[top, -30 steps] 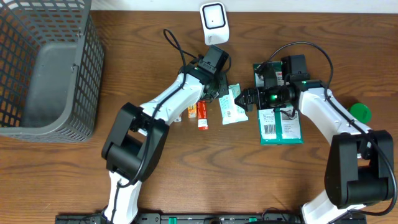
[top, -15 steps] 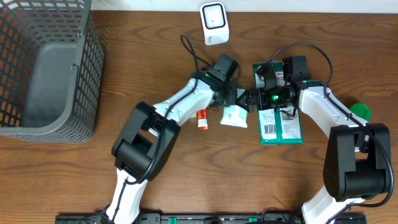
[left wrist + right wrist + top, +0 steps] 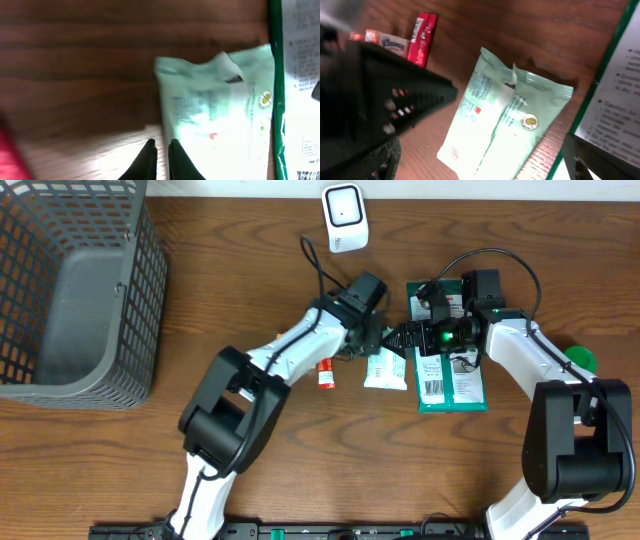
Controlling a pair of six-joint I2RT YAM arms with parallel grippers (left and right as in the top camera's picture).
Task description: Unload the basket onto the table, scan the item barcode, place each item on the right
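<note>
Pouch (image 3: 386, 367) – pale green, crinkled – is lying flat on the table (image 3: 250, 270) between the two arms, just beside the left edge of a green-and-white box (image 3: 450, 375). Left fingers (image 3: 150, 156) are hanging at the pouch's left edge, pressed almost together with only a slit between them, pinching nothing. Right fingers (image 3: 402, 338) are standing spread wide, and in the right wrist view the pouch is showing between them, apart from both. A red tube (image 3: 325, 372) is lying to the pouch's left. The white scanner (image 3: 342, 217) is sitting at the far edge of the table – well apart from the pouch. A grey basket (image 3: 70, 290) is occupying the far left corner.
</note>
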